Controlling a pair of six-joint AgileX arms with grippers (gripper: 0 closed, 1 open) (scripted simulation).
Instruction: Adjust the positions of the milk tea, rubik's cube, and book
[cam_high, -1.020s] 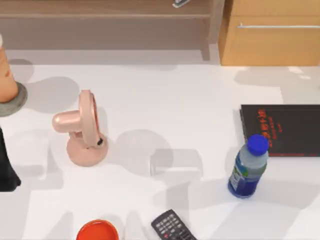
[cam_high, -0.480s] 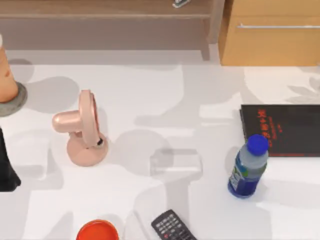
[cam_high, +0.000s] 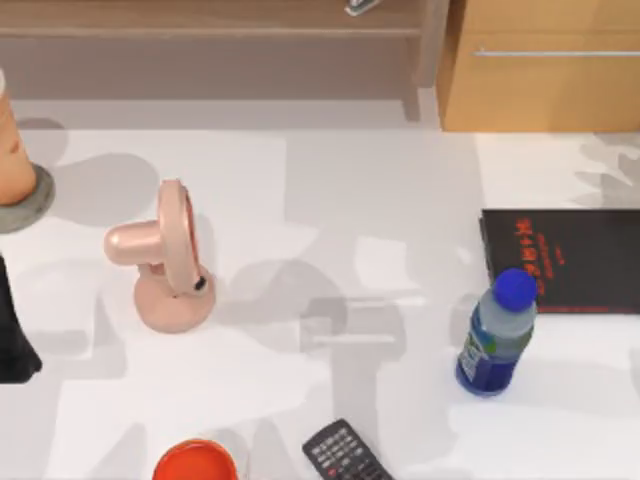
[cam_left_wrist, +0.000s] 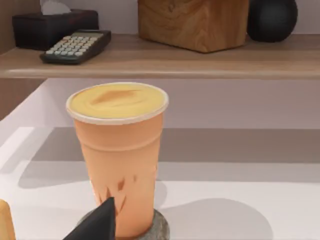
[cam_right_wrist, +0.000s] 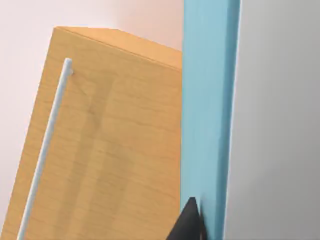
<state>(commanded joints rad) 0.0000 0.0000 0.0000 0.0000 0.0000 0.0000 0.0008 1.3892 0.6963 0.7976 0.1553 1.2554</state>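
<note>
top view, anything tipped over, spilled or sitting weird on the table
Nothing stands out. The pink desk fan and blue-capped bottle stand upright, the black book lies flat, and the milk tea sits upright and full on its grey coaster at the table's left edge, with no spill.

red lettering on black book (cam_high: 565, 260), too blurred to read

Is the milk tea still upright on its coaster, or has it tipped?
Upright. In the left wrist view the milk tea stands straight on the round grey coaster, rim level; the top view shows it at the table's left edge.
</note>
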